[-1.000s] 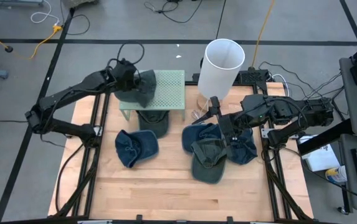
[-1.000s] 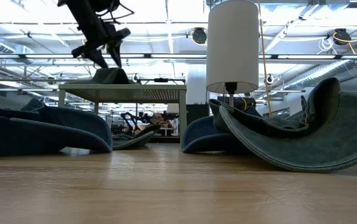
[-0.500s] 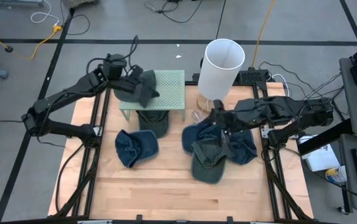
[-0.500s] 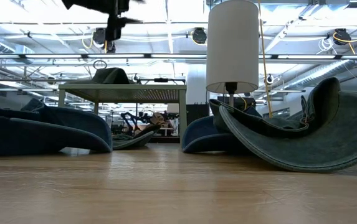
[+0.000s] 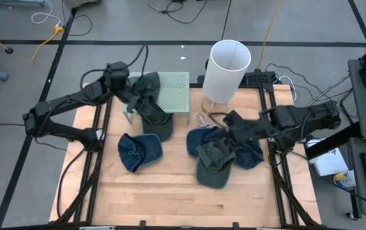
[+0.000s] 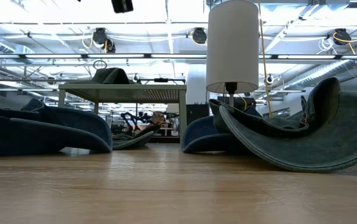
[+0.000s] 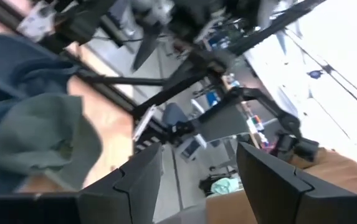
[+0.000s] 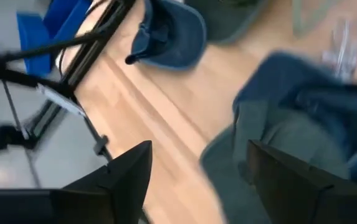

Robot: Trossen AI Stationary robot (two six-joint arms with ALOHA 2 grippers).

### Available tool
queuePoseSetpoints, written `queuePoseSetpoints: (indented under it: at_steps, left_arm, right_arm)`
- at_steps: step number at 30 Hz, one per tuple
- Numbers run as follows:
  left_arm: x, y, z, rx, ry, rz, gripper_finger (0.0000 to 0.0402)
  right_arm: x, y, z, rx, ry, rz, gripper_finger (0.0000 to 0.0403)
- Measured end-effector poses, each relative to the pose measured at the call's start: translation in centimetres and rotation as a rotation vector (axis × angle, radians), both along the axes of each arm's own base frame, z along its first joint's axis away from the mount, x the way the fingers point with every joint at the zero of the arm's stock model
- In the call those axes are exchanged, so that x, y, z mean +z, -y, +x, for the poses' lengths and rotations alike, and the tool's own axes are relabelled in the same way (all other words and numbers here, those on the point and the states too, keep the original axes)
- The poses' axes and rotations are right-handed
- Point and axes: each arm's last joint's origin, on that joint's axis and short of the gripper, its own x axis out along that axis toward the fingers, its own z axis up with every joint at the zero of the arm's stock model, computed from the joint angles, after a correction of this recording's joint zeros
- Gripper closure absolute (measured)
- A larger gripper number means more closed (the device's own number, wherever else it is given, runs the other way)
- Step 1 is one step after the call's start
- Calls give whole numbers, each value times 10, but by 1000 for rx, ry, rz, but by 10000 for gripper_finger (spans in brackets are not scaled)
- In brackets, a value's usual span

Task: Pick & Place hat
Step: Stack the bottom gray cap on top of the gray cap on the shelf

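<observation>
A dark green hat [image 5: 145, 86] [image 6: 111, 76] rests by its crown on the left part of a green mesh rack [image 5: 175, 92]. My left gripper [image 5: 135, 97] [image 7: 198, 149] hovers open and empty above the rack's near edge. A second dark green hat [image 5: 158, 125] lies on the table under the rack. One blue hat [image 5: 138, 152] lies near the table's left side. Blue hats [image 5: 250, 153] and a grey-green hat [image 5: 213, 165] [image 8: 278, 149] are heaped on the right. My right gripper [image 5: 229, 119] [image 8: 200, 149] is open and empty above that heap's far edge.
A tall white cylinder [image 5: 227, 69] [image 6: 232, 43] stands at the far edge, right of the rack. A clear plastic piece [image 5: 202, 119] lies in front of it. Bare wood [image 5: 170, 198] shows along the near edge. Black frame rails [image 5: 99, 153] run down both sides.
My left gripper has risen away from the hat on the rack, almost out of the top of the low view, and has swung round toward the table's right; the hat stays on the rack. My right gripper has drawn back a little toward the right edge.
</observation>
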Motion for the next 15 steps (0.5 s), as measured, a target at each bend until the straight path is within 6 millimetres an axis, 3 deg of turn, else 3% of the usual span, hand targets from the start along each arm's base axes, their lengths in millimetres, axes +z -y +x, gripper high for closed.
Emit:
queuePoseSetpoints:
  at_steps: [8,15]
  left_arm:
    - [10,17,6,-69,88,13,190]
    - [11,31,9,-136,108,20,190]
  right_arm:
    - [-28,-43,-14,-185,-85,198,156]
    - [-71,-80,-36,-309,-223,302,156]
